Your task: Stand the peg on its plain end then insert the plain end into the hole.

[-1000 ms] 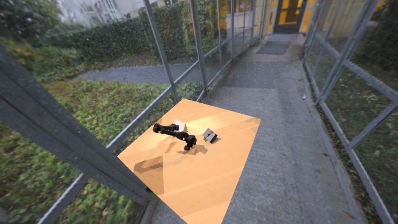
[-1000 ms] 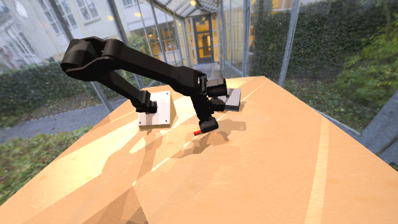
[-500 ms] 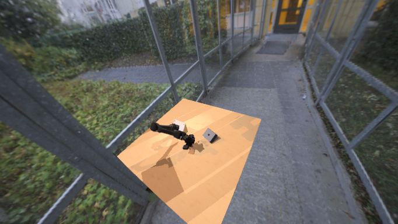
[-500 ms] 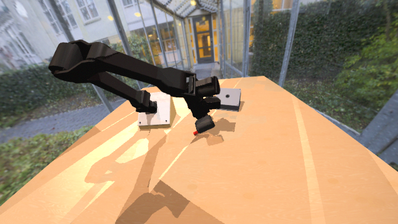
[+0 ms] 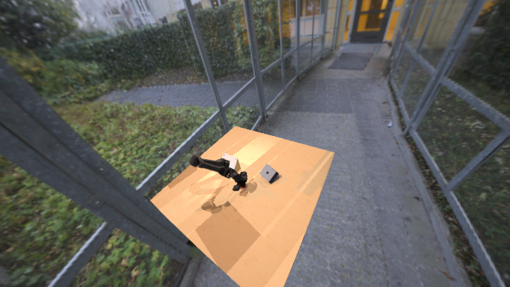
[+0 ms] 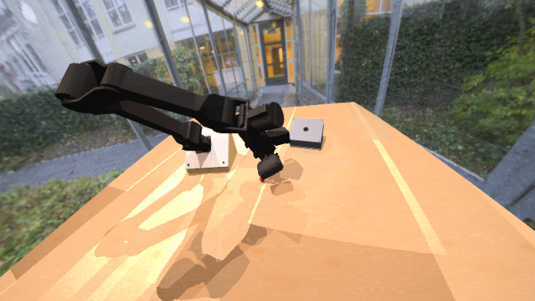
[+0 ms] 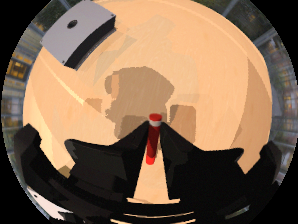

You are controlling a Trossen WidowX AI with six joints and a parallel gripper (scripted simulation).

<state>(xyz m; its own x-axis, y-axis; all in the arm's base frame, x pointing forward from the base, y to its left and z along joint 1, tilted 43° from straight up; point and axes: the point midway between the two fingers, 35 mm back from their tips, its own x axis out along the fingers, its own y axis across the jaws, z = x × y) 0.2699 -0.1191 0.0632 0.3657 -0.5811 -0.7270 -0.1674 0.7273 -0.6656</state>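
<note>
The red peg (image 7: 152, 142) (image 6: 261, 179) is between the gripper's fingers. In the wrist view its white band lies by the fingertips, and its plain red end points back below the fingers. The peg is tilted; whether it touches the table cannot be told. My gripper (image 7: 154, 124) (image 6: 264, 172) is shut on the peg, low over the table (image 6: 333, 204). The sloped panel (image 5: 270, 178) (image 6: 310, 138) (image 7: 57, 37) is grey with a dark side and stands apart from the gripper. Its one dark hole (image 5: 267, 173) (image 6: 306, 128) (image 7: 73, 24) is unfilled.
The arm's white sloped base block (image 5: 232, 160) (image 6: 216, 158) stands behind the gripper, toward the left in the exterior view. Dark shadows of the arm fall on the table around the gripper. The table's far edge runs behind the panel.
</note>
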